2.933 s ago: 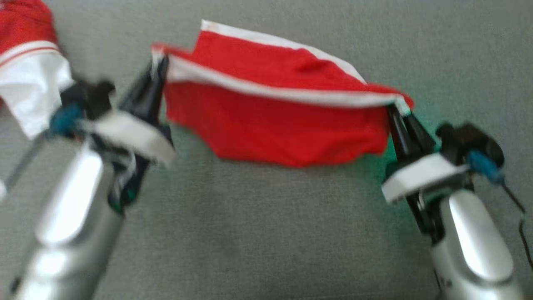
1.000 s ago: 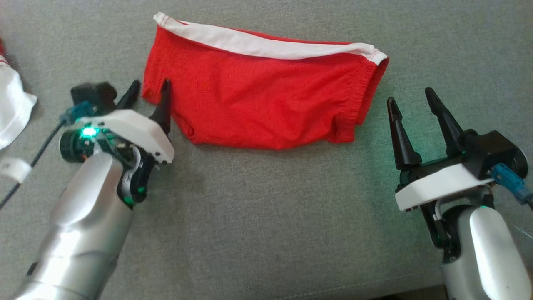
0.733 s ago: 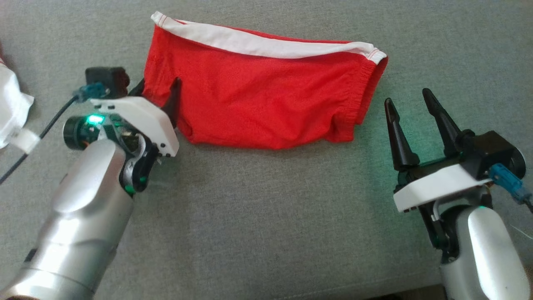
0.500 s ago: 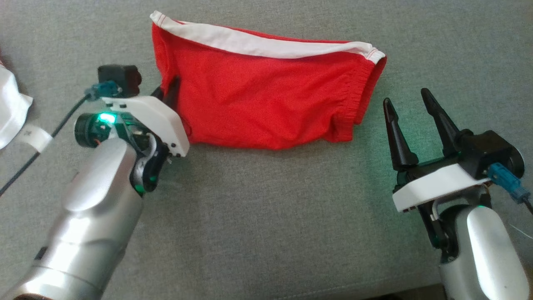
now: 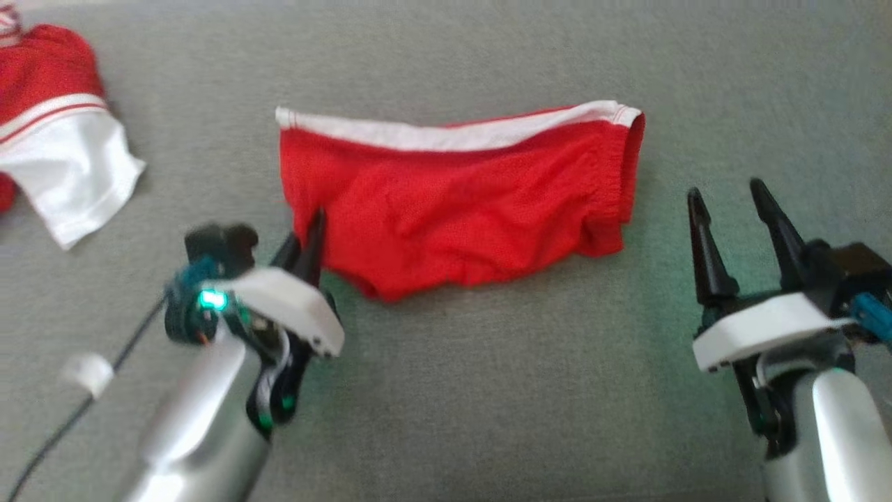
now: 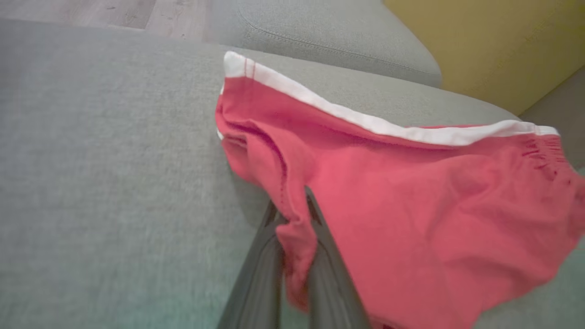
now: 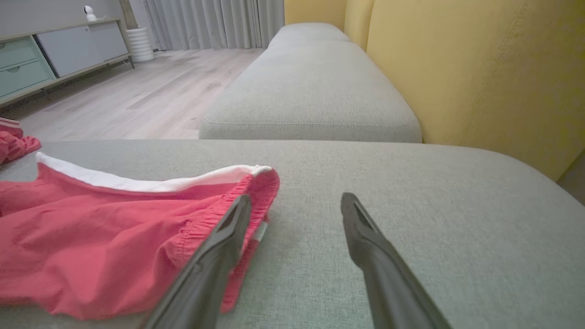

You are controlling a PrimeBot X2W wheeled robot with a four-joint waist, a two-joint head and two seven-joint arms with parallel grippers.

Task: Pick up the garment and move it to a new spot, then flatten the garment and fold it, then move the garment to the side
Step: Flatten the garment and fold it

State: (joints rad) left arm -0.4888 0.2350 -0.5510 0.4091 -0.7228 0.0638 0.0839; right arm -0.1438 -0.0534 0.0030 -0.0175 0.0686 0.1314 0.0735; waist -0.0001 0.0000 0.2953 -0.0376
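Right wrist view: grey cushion (image 7: 411,219), yellow backrest (image 7: 480,68), wood floor (image 7: 151,100) (left finger over garment (image 7: 91,237); right finger (image 7: 296,197) apart).

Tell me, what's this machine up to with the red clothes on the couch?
It's a two-armed robot working on folding a pair of red shorts, which lie on the grey sofa cushion. Its left gripper is shut on the shorts' left edge. Its right gripper is open beside the elastic waistband end, holding nothing. Another red and white garment lies off to the left.
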